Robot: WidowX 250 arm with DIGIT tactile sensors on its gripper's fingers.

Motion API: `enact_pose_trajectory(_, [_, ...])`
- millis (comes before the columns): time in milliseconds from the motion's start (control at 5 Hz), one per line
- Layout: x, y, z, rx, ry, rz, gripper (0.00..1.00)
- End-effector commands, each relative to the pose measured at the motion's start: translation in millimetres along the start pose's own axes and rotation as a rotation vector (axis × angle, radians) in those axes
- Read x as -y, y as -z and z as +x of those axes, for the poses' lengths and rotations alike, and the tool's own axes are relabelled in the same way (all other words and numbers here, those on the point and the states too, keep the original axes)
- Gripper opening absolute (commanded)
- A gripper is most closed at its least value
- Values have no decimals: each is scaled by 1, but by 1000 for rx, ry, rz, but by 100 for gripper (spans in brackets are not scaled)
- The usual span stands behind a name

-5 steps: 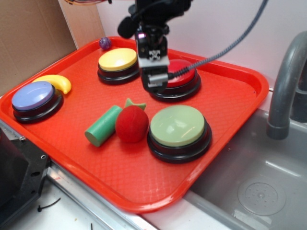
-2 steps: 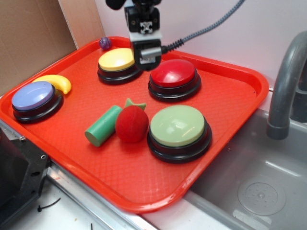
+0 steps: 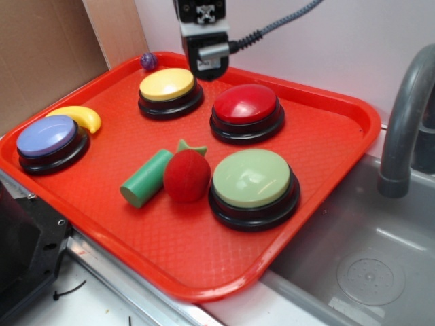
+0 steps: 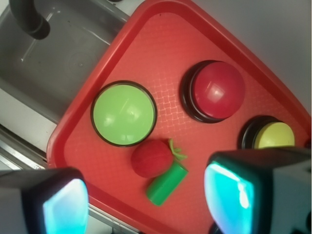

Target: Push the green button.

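Red tray (image 3: 326,136) beside a steel sink (image 3: 367,265). Green button (image 3: 252,178) untouched. Gripper (image 4: 146,204), jaws open, has risen since earlier frames.

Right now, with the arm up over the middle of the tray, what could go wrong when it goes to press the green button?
1. The end effector hangs over the strawberry toy and green cylinder, not over the green button; dropping too early could hit one of them.
2. The red strawberry toy sits right beside the green button, so a low approach from that side might knock it.
3. The green cylinder is also green, so it could be mistaken for the target.
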State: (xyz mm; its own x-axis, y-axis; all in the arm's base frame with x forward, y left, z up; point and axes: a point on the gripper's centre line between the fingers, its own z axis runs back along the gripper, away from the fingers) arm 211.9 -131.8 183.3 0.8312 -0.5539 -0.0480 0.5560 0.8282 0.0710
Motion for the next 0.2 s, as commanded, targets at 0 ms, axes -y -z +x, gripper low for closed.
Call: enact_pose_trajectory(0, [16, -37, -13, 130, -33, 0, 100])
